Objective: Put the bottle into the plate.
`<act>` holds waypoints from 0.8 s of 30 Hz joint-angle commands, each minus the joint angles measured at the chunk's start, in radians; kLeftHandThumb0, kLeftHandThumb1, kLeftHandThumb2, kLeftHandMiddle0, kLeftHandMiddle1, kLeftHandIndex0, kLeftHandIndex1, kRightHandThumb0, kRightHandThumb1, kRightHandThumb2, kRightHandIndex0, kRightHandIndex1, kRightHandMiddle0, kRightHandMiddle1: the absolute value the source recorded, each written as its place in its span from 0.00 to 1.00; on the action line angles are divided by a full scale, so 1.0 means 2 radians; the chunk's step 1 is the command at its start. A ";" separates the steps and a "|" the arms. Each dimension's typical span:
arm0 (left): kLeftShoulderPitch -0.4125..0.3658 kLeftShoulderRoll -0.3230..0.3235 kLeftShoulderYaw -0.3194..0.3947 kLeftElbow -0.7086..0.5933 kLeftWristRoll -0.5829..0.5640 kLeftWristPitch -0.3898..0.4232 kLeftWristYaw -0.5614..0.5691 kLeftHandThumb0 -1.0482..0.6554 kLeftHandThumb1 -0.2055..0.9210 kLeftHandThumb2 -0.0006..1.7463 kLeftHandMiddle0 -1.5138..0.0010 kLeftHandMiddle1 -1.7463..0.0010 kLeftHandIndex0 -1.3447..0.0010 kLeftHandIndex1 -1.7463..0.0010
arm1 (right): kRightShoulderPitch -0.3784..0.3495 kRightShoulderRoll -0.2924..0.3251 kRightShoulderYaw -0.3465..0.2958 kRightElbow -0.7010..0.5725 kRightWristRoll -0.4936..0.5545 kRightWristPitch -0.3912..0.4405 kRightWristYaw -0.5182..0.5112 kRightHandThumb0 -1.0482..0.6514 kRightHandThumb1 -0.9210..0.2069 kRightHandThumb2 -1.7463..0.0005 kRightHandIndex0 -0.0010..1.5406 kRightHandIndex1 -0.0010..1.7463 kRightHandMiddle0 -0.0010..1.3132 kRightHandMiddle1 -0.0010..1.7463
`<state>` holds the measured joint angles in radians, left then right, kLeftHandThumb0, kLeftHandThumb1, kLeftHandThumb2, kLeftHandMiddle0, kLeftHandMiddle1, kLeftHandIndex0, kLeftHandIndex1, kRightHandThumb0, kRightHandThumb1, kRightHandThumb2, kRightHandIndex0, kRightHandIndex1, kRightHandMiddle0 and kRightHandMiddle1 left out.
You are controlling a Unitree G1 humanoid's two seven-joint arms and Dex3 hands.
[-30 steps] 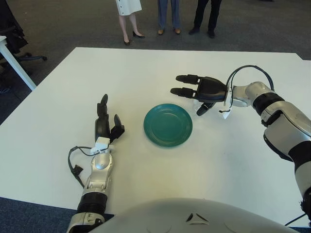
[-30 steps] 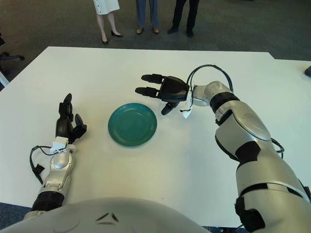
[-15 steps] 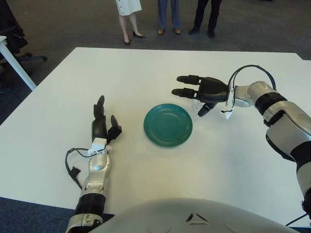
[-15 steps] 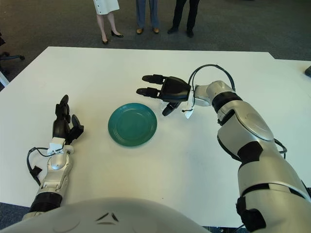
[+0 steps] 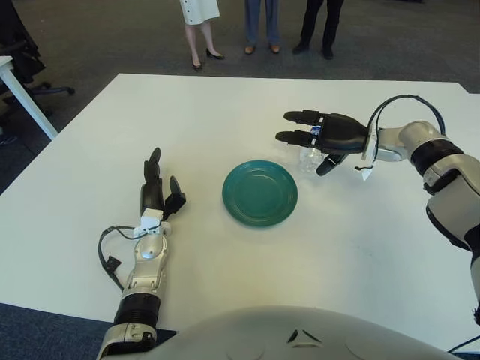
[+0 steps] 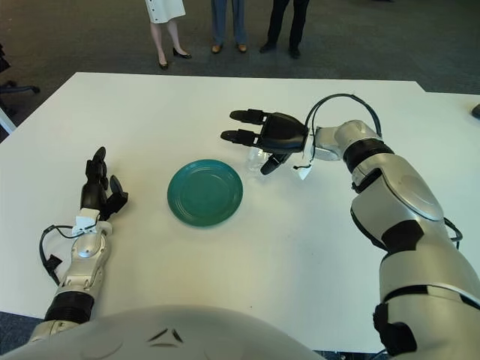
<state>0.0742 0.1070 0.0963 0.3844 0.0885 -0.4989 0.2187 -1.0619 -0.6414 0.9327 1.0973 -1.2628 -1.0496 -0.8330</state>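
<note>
A small clear plastic bottle (image 5: 307, 156) stands on the white table (image 5: 225, 112) just right of the teal plate (image 5: 259, 193). My right hand (image 5: 304, 145) hovers over the bottle, with its fingers (image 5: 294, 117) stretched out to the left and its thumb (image 5: 324, 168) hanging down beside the bottle. The hand is open and does not grip the bottle. The plate holds nothing. My left hand (image 5: 159, 186) shows left of the plate, open, fingers pointing away from me.
Three people (image 5: 251, 26) stand beyond the table's far edge. A black office chair (image 5: 22, 52) and the corner of another white table (image 5: 22, 97) are at the far left. A black cable (image 5: 112, 259) trails from my left wrist.
My right hand has shifted a little to the right, uncovering the bottle beneath it. My left hand has drawn slightly back and to the left.
</note>
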 commanded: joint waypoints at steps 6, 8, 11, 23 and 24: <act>0.027 0.012 0.009 0.067 -0.002 -0.004 -0.014 0.05 1.00 0.56 0.91 1.00 1.00 0.80 | 0.006 -0.024 -0.032 -0.017 0.032 -0.002 0.028 0.00 0.00 0.69 0.09 0.01 0.00 0.14; 0.028 0.014 0.011 0.069 -0.002 -0.011 -0.015 0.05 1.00 0.56 0.91 1.00 1.00 0.79 | 0.008 -0.024 -0.036 -0.020 0.034 0.000 0.030 0.00 0.00 0.69 0.09 0.01 0.00 0.14; 0.026 0.017 0.012 0.078 -0.001 -0.027 -0.017 0.04 1.00 0.57 0.91 1.00 1.00 0.79 | 0.010 -0.026 -0.038 -0.023 0.032 0.002 0.030 0.00 0.00 0.69 0.10 0.01 0.00 0.15; 0.027 0.034 0.018 0.110 -0.011 -0.072 -0.035 0.03 1.00 0.59 0.92 1.00 1.00 0.76 | 0.009 -0.019 -0.032 -0.010 0.021 0.022 0.022 0.00 0.00 0.72 0.10 0.00 0.00 0.15; 0.029 0.035 0.019 0.109 -0.012 -0.074 -0.036 0.03 1.00 0.59 0.92 1.00 1.00 0.76 | 0.009 -0.018 -0.031 -0.009 0.020 0.023 0.022 0.00 0.00 0.72 0.10 0.00 0.00 0.15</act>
<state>0.0380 0.1954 0.1375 0.5101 0.0560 -0.6254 0.1573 -1.0470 -0.6817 0.8688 1.0685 -1.2210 -1.0233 -0.7817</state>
